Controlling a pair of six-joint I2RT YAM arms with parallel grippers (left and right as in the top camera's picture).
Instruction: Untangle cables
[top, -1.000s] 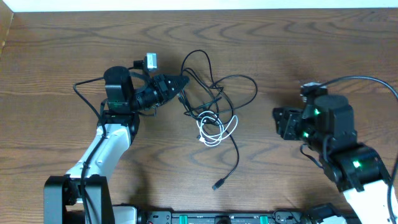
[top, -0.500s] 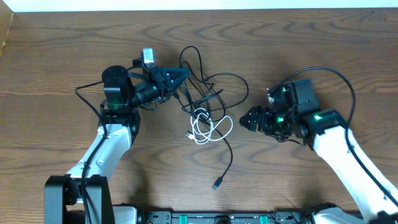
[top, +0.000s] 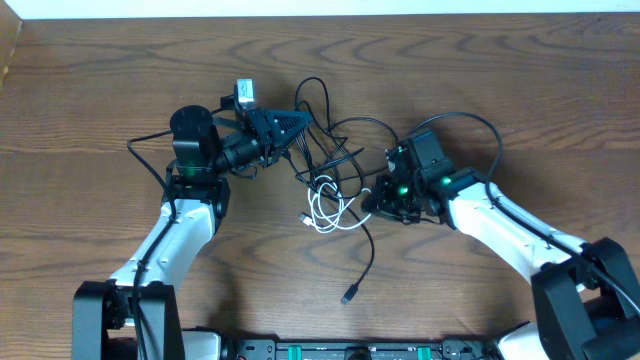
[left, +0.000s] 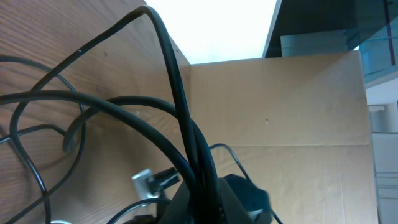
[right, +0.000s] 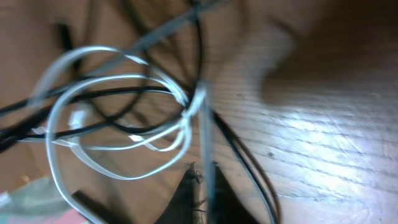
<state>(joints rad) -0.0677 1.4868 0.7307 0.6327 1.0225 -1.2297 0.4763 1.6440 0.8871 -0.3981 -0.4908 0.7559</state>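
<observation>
The cables lie in one tangle at mid-table. Black cables (top: 372, 255) loop from the top of the heap down to a plug (top: 350, 295) near the front. The white cable (top: 335, 212) is coiled low in the heap. My left gripper (top: 298, 123) is shut on a bundle of black cable strands at the tangle's upper left. In the left wrist view those black cables (left: 177, 87) run straight into the left gripper (left: 202, 193). My right gripper (top: 369, 203) is shut on the white cable's right side. One white strand (right: 206, 137) passes between the right gripper (right: 204, 186) jaws.
In the left wrist view, my right arm's wrist camera shows just left of my left jaws. A cardboard wall (left: 280, 124) stands at the table's right end. Bare wooden tabletop (top: 500, 80) surrounds the tangle. The arms' own thick black cords arc over each arm.
My right arm has swung in from the right edge to the tangle and closed on the white cable. The left gripper shifted slightly right, still holding the black strands.
</observation>
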